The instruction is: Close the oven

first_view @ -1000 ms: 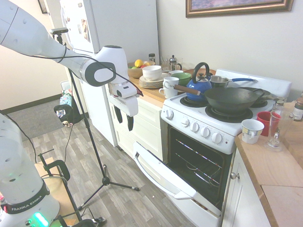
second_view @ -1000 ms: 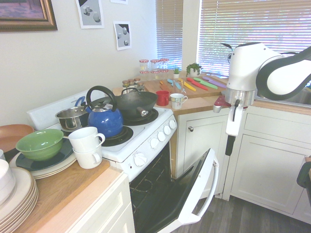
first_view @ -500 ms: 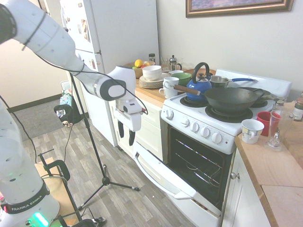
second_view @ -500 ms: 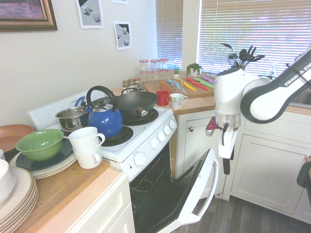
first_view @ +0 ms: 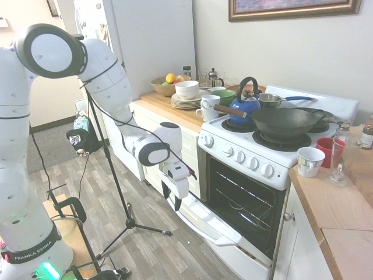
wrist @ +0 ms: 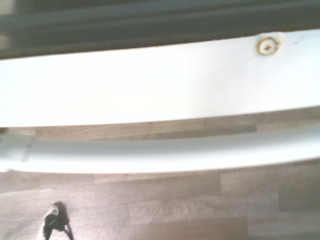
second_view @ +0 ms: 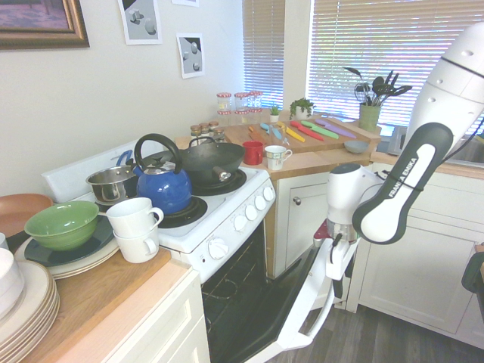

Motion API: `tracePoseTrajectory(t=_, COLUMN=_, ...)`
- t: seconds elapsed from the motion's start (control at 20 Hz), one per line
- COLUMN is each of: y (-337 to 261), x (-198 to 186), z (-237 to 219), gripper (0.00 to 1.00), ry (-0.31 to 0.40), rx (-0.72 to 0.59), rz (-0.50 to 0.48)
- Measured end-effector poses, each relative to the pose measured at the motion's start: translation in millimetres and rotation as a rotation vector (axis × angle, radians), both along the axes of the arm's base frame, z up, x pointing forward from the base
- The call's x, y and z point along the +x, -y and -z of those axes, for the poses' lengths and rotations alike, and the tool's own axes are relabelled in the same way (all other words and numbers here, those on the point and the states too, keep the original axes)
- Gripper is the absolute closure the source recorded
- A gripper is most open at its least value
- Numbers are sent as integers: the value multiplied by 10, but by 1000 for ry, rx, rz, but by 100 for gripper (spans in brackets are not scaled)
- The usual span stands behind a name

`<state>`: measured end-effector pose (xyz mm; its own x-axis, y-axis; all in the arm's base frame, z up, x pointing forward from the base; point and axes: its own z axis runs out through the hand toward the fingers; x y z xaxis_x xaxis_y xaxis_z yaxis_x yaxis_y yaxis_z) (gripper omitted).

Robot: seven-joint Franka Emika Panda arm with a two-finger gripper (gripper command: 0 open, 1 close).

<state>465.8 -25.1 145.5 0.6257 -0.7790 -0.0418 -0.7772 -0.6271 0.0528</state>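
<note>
The white oven [first_view: 256,157] stands between wooden counters with its drop-down door [first_view: 201,216] hanging about halfway open, so the dark cavity with wire racks [first_view: 245,195] shows. My gripper [first_view: 171,196] points down at the left end of the door's top edge, just above the bar handle [first_view: 204,224], with its fingers apart and nothing held. From the other side the gripper [second_view: 335,281] hangs beside the door [second_view: 302,291] at its upper corner. The wrist view looks down on the door's white edge [wrist: 150,85], the handle [wrist: 150,155] and the wood floor.
A blue kettle [first_view: 245,105], a black wok [first_view: 285,121] and a small pot [first_view: 269,100] sit on the burners. White cabinets [second_view: 412,257] stand behind the arm. Dishes [first_view: 187,96] crowd the left counter, and cups [first_view: 310,161] the right one. The white fridge [first_view: 140,35] stands further left.
The arm has swung down and toward the oven, bringing the gripper from counter height to the top edge of the open door. The door has not moved.
</note>
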Motion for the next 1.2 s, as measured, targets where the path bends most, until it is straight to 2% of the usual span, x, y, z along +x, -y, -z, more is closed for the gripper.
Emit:
tracePoseTrajectory(t=0.4, y=88, x=161, z=353, gripper=0, ry=41, rx=14, rz=-52)
tracePoseTrajectory(t=0.65, y=65, x=269, z=552, gripper=0, ry=84, rx=27, rz=-10)
tracePoseTrajectory(t=0.9, y=-171, x=492, z=628, gripper=0, ry=159, rx=52, rz=3)
tracePoseTrajectory(t=1.2, y=-359, x=1058, z=301, gripper=0, ry=289, rx=49, rz=-25)
